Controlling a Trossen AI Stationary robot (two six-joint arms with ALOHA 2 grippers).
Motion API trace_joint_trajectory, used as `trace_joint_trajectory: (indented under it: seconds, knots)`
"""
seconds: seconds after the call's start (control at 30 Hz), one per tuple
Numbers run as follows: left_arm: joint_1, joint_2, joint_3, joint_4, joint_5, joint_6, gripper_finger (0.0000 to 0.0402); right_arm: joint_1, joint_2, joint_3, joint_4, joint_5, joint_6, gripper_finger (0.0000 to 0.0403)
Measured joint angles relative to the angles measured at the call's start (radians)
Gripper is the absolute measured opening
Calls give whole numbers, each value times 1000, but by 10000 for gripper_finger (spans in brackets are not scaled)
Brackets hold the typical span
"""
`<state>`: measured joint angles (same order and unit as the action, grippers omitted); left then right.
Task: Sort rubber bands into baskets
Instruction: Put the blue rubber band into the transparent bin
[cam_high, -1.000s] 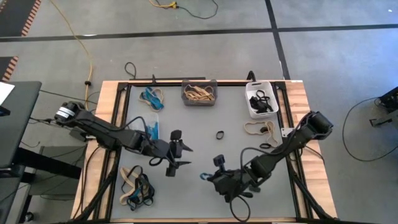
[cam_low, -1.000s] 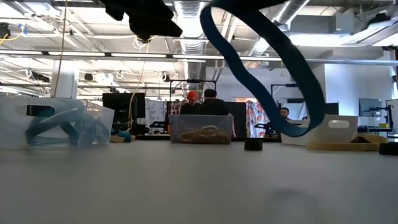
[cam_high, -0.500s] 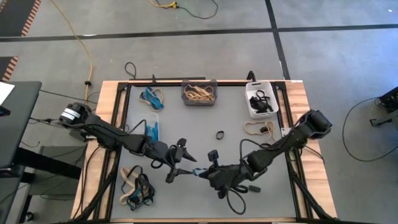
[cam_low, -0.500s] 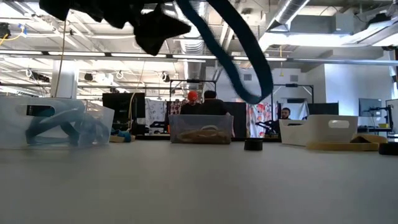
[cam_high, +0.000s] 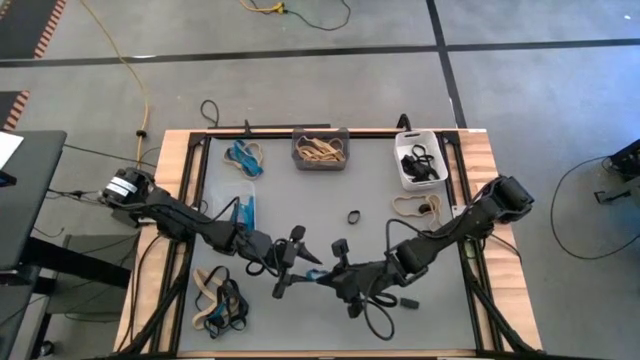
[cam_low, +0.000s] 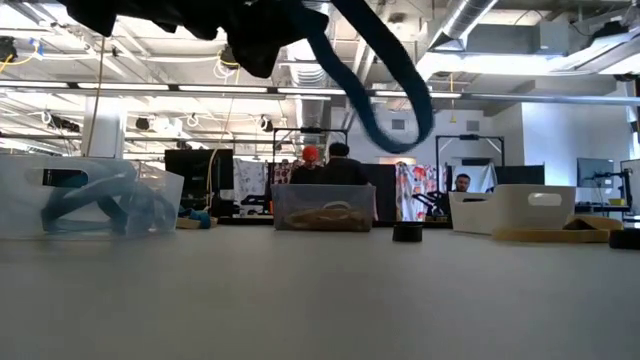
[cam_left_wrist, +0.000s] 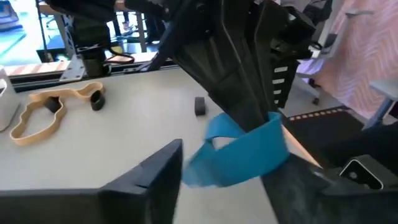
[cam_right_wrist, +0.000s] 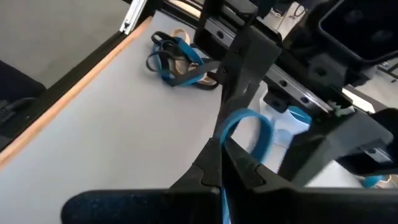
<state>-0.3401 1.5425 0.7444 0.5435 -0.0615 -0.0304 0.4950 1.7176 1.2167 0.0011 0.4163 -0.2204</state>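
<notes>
Elastic, light and floppy, the blue rubber band hung above the table's six o'clock area, pinched in the clenched right gripper; its free loop was the place to take it. The left gripper, fingers apart, straddled that loop. Whether its fingers touched the band was unclear.

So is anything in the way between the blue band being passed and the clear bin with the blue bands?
Nothing visible. The blue band hangs between the right end effector and left end effector; bare table leads to the clear bin.
</notes>
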Motion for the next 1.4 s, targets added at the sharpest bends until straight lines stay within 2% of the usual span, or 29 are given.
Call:
trace_joint_trajectory:
  seconds: [0.23,0.27,0.5,0.73,0.83,0.93,1.1,1.2,1.3,1.4]
  knots:
    - [-5,0,0,13,-13,57,24,0,1,0,-4,3,15,26]
    - [-7,0,0,17,-24,66,13,0,1,0,-6,3,24,28]
    - [-14,-19,0,-10,-110,99,1,0,1,0,-59,4,88,48]
    - [-15,-120,0,-142,-216,106,0,-1,2,0,-102,34,131,54]
    - [-20,-170,0,-226,-271,104,0,-8,2,0,-111,35,155,68]
    - [-21,-219,0,-329,-321,87,0,-9,2,0,-109,77,161,103]
    - [-25,-294,0,-504,-428,44,0,3,2,0,-109,162,165,187]
    - [-28,-351,0,-594,-482,15,0,15,2,0,-123,168,169,232]
    - [-28,-421,0,-690,-544,-29,0,29,2,0,-148,169,198,255]
    - [-30,-498,0,-795,-600,-74,0,41,2,0,-185,169,238,259]
